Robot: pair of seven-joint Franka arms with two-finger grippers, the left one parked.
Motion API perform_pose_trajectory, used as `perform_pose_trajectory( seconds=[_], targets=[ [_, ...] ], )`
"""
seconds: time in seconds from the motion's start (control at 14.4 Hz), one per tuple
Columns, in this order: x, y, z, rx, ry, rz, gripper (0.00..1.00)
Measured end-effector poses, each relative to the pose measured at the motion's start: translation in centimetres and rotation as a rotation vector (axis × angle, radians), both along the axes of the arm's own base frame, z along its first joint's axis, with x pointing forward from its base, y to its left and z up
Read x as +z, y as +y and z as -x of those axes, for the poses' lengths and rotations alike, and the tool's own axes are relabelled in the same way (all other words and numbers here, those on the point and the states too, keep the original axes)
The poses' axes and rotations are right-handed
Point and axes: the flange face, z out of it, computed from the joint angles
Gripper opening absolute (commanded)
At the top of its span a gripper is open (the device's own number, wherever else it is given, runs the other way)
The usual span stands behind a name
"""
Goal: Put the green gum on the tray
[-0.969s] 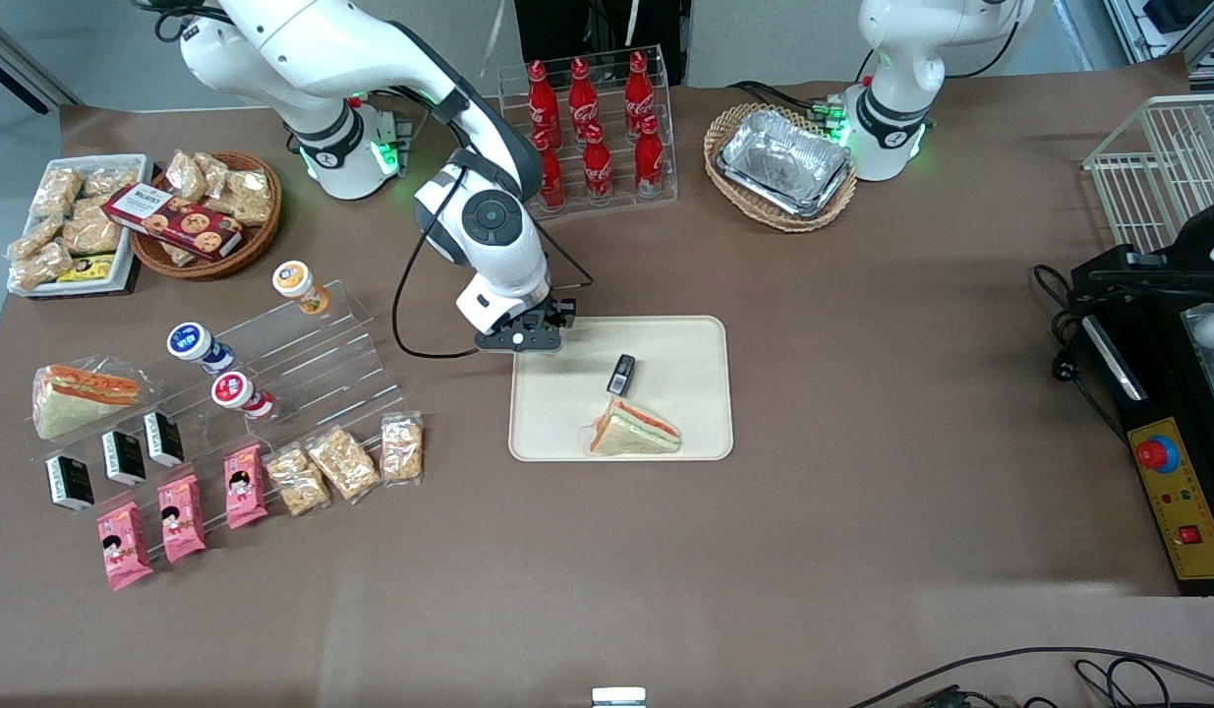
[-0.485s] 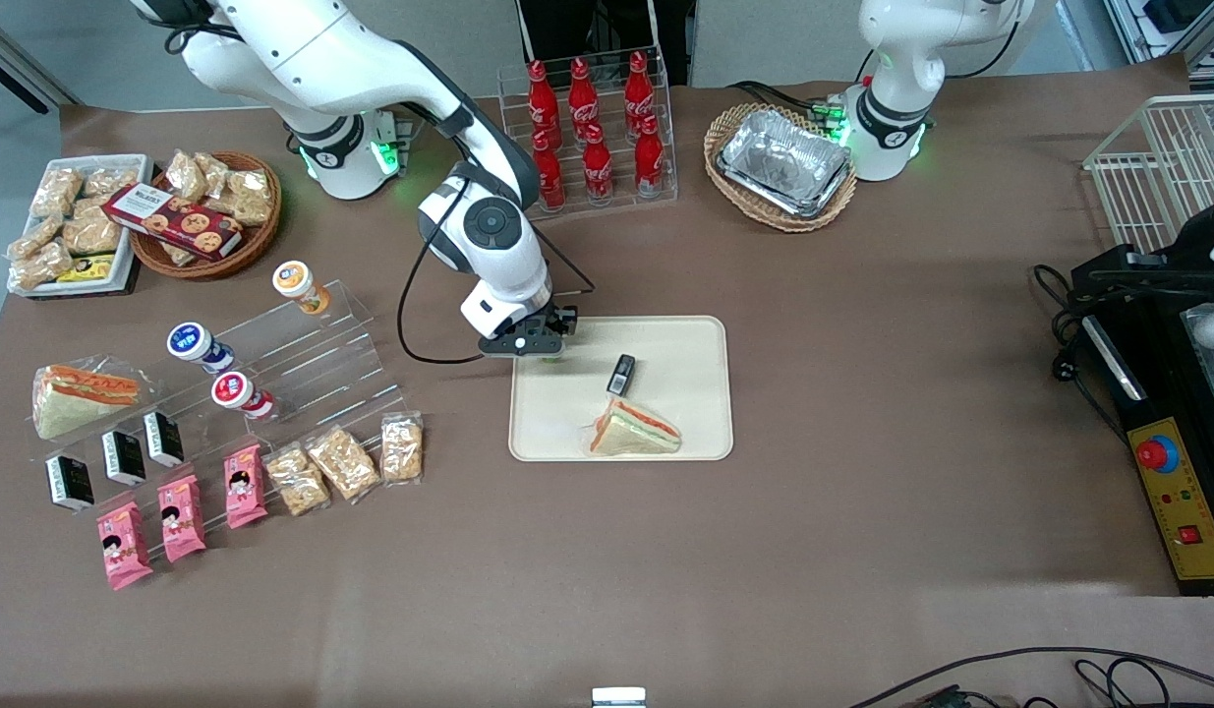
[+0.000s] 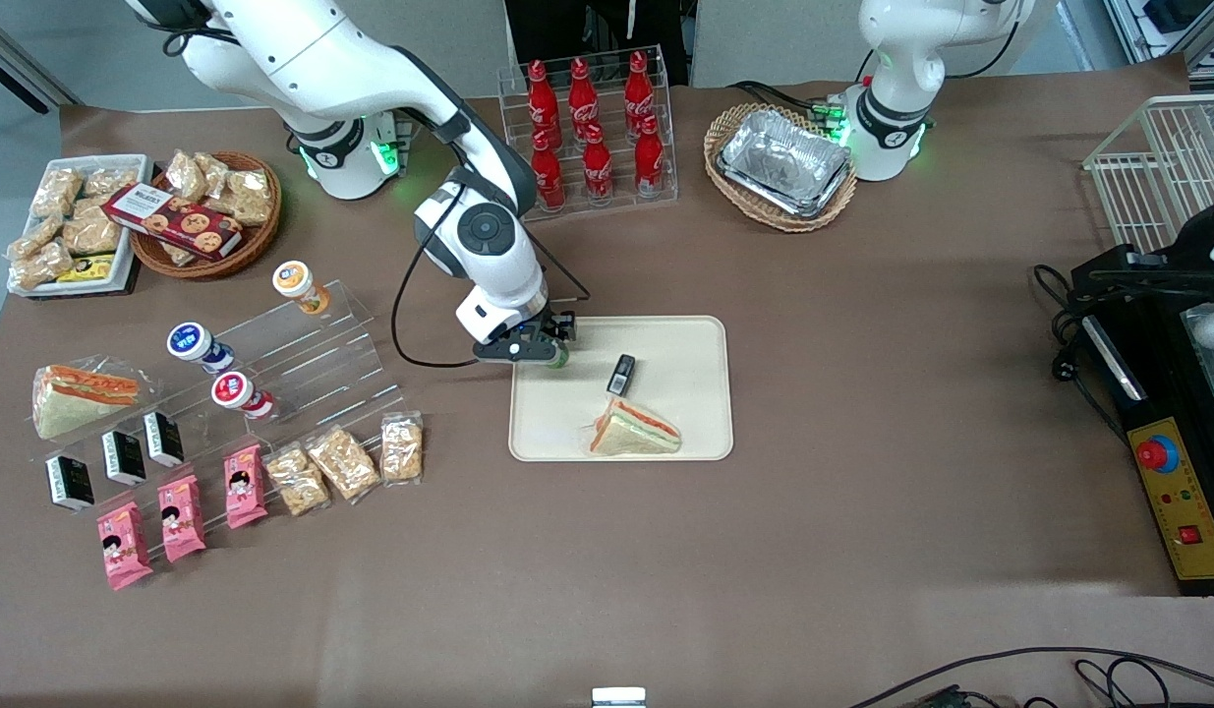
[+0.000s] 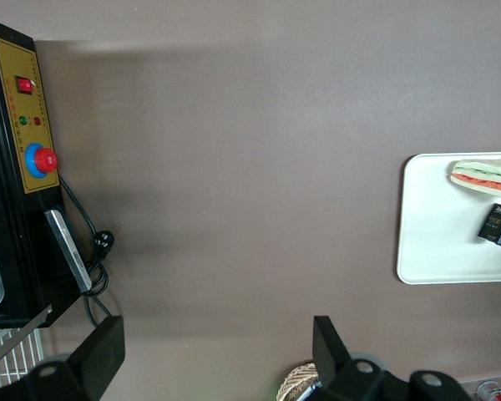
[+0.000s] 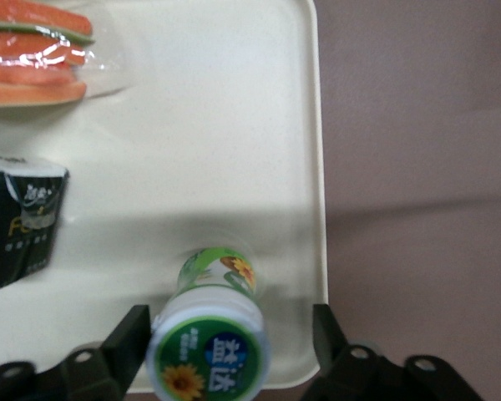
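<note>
The green gum (image 5: 209, 351), a green bottle with a white lid and green label, stands on the cream tray (image 5: 234, 125) close to a corner. My right gripper (image 5: 230, 334) is open around it. One finger sits near the lid and the other is well apart from it. In the front view the gripper (image 3: 538, 352) hangs over the tray (image 3: 685, 344) corner nearest the working arm's base, and a bit of the green gum (image 3: 558, 358) shows beside it. The tray (image 4: 434, 242) also appears in the left wrist view.
A wrapped sandwich (image 3: 634, 431) and a small black pack (image 3: 621, 374) lie on the tray. A clear stepped stand (image 3: 312, 354) with orange, blue and red bottles is toward the working arm's end. A cola bottle rack (image 3: 592, 128) and a foil tray in a basket (image 3: 781, 167) stand farther from the camera.
The wrist has shifted slightly over the tray corner and come lower. More of the green gum shows beside the gripper than a second ago.
</note>
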Motion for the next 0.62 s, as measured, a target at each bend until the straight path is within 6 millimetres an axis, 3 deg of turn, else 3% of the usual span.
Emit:
perform_pose_trajectory(
  seconds=[0.14, 0.28, 0.48, 0.62],
  targets=[
    [1.1, -0.6, -1.1, -0.017, -0.02, -0.011, 1.0],
    [3.6, -1.9, -2.6, -0.043, -0.049, -0.013, 1.0],
    [9.5, -5.6, -4.4, -0.018, -0.069, 0.038, 1.0],
    [14.0, -9.1, -5.5, 0.027, -0.069, 0.082, 1.0]
  ],
)
